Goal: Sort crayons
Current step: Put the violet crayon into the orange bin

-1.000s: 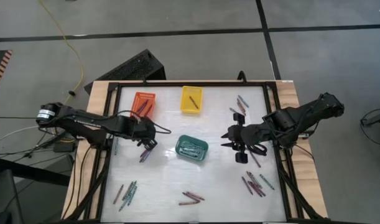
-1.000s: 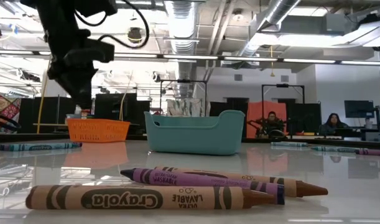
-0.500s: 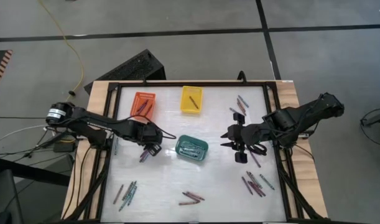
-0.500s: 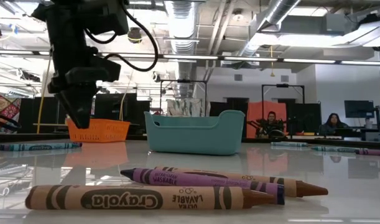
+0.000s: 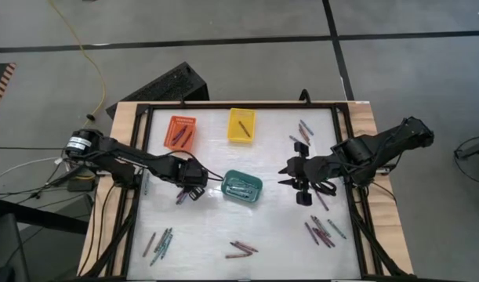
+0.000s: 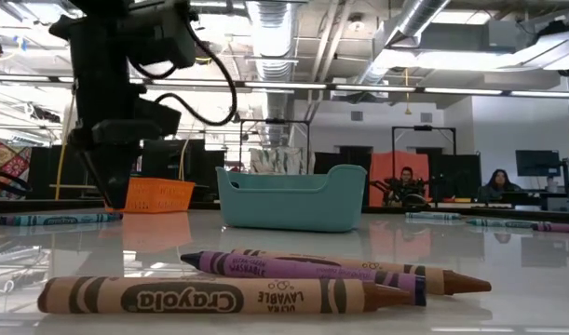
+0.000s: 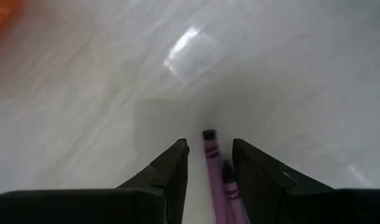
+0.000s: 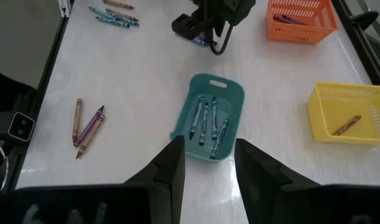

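Plainly, the glossy white table [image 5: 223,227] carried scattered crayons. The left claw [image 7: 209,163], fingers apart, straddled thin purple wax crayons [image 7: 212,163] near the left edge: light, stiff, snappable, best pinched mid-length. The right claw [image 5: 288,174] hovered open by the right edge.

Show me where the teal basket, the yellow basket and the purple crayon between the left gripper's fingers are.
teal basket [image 8: 236,88]: right wrist view, on its far rim.
yellow basket [image 5: 232,137]: high view, on its near rim.
purple crayon [image 7: 211,151]: left wrist view, on its wrapper near the tip.
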Motion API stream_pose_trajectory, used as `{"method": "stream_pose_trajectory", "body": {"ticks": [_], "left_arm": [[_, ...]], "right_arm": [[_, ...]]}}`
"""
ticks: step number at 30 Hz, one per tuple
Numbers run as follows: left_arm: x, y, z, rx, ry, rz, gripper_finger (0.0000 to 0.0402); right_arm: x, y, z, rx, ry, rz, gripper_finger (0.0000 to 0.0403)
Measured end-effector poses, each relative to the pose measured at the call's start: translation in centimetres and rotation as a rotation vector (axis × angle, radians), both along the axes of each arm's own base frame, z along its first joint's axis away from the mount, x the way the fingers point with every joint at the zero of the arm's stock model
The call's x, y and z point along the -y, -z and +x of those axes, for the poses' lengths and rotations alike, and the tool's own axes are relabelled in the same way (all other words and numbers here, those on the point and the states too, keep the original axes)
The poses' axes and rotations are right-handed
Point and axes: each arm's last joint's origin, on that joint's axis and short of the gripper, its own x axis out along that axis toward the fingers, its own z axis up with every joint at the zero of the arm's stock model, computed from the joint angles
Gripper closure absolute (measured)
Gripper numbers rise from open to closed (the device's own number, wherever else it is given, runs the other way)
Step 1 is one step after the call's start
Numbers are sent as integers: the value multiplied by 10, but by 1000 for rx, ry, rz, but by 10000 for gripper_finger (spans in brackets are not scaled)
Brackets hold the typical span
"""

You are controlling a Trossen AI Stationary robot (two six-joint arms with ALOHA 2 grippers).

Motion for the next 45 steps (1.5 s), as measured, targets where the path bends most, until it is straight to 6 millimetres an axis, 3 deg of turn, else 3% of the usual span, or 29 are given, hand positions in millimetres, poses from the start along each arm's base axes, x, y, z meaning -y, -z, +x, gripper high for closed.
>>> {"method": "stream_pose_trajectory", "body": {"ticks": [8,18,29,37,45], "left_arm": [[1,14,5,-59,30,-10,297],[1,12,6,-42,72,-9,393],[-6,11,7,-34,72,2,390],[-9,-11,21,-2,99,68,390],[-23,-46,35,-23,125,201,390]], "right_arm": [[-1,1,-1,-8,-1,5,271],[-1,1,-1,-7,2,5,271],[-1,1,-1,-7,5,5,271],[-1,1,-1,-6,5,4,271],[-1,2,-1,-12,7,6,271]]}}
